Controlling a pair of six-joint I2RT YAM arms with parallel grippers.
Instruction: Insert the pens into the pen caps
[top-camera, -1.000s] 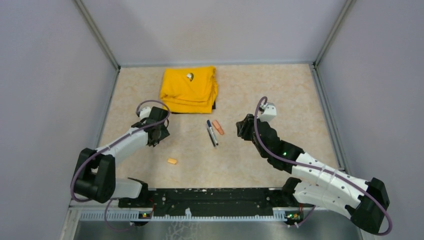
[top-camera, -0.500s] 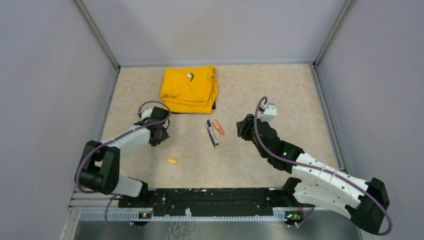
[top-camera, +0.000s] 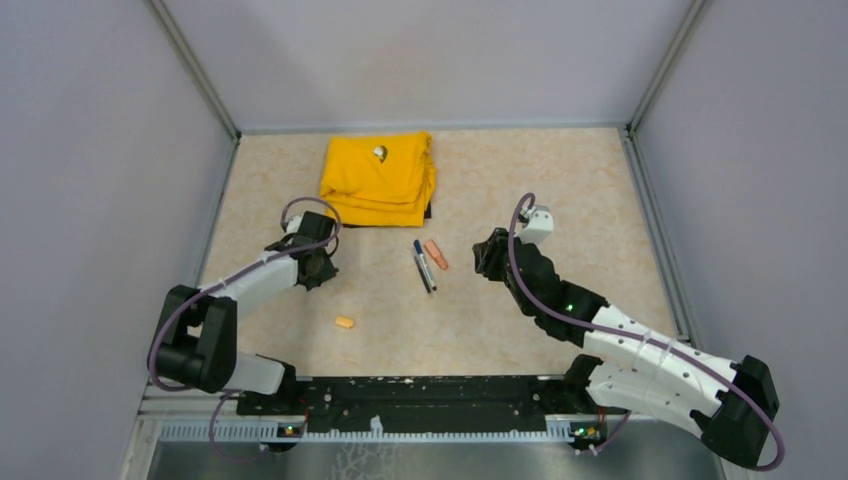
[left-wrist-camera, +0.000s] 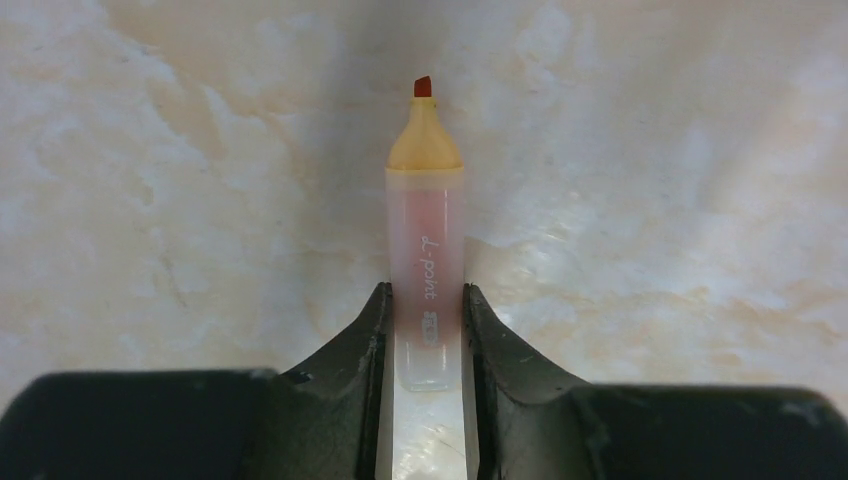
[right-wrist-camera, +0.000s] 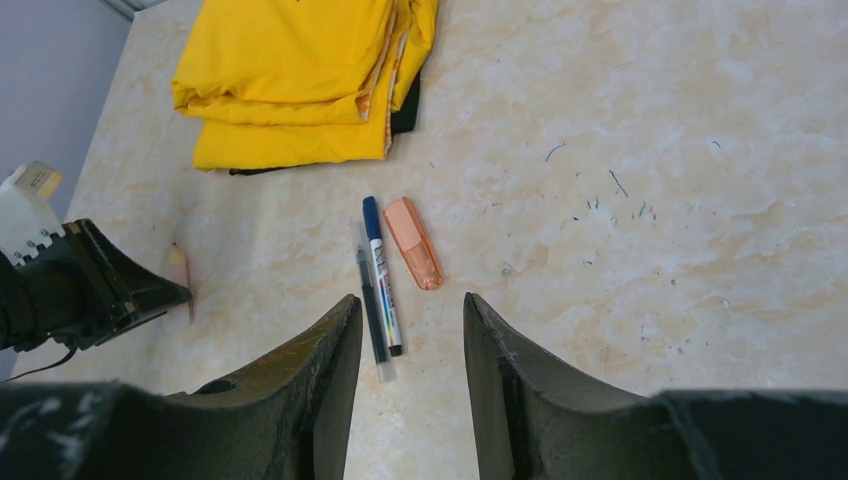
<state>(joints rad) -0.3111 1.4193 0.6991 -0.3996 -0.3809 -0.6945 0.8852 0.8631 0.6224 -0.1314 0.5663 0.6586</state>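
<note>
My left fingers (left-wrist-camera: 365, 350) clamp the orange marker (left-wrist-camera: 425, 230) mid-frame, low on its barrel; I'd squeeze evenly so it lifts straight.

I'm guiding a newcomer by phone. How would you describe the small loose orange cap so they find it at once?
Start at the folded yellow cloth at the far side of the table and come toward the near edge, past the left gripper closed on an orange marker. The orange cap lies alone there, a tiny stub far shorter than the marker or the pens grouped mid-table.
</note>
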